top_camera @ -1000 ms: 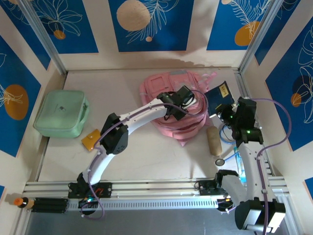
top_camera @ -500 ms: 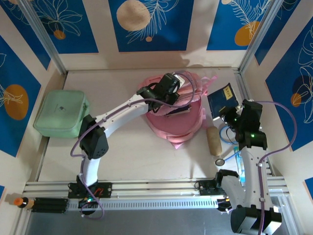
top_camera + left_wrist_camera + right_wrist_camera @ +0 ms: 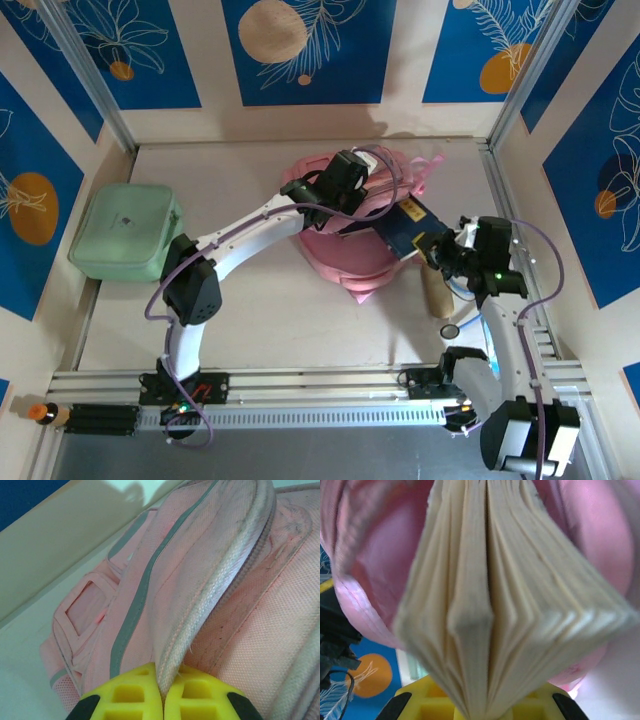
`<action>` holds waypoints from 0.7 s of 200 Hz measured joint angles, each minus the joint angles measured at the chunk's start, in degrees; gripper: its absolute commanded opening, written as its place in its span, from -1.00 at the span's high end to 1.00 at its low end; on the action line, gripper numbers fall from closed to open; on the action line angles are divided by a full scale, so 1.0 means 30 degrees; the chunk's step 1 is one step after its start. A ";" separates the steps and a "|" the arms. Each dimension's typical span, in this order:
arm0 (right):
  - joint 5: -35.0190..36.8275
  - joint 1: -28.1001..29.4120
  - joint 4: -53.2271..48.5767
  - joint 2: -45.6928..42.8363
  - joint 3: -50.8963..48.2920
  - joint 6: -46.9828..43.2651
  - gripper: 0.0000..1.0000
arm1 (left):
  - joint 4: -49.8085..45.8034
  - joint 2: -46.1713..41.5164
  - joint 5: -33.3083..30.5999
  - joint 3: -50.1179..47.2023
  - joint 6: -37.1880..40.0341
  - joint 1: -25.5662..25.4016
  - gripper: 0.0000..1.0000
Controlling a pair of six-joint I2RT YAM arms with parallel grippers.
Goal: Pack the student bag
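The student bag [image 3: 360,255] is a pink backpack lying at the table's middle back. My left gripper [image 3: 345,205] is shut on the bag's pale zipper edge [image 3: 210,610], which runs up from between the yellow fingers [image 3: 130,695] and holds the flap [image 3: 150,580] raised. My right gripper [image 3: 433,250] is shut on a blue-covered book [image 3: 403,224] whose far end lies at the bag's opening. In the right wrist view the book's cream pages [image 3: 490,580] fan out above the gripper [image 3: 480,711], with pink bag fabric [image 3: 375,570] on both sides.
A mint-green case [image 3: 125,232] sits at the left side of the table. A beige roll [image 3: 437,290] and a small round object [image 3: 450,328] lie just right of the bag, beside my right arm. Walls close the table on three sides.
My right gripper has carried the blue book left, from beside the bag to its opening. My left gripper moved back over the bag and now holds its edge up.
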 measured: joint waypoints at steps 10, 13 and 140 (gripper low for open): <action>-0.0007 0.0787 0.0707 0.0117 -0.0342 0.0539 1.00 | 0.0007 -0.0015 0.0109 -0.0036 -0.0066 0.0015 1.00; 0.0000 0.0962 0.0882 0.0160 -0.0393 0.0765 1.00 | 0.0000 -0.0036 0.0168 -0.0044 -0.0102 0.0029 1.00; 0.5384 0.6251 0.9479 0.7810 0.0175 0.5311 1.00 | -0.1836 -0.1253 0.3956 -0.0146 -0.1180 0.0321 1.00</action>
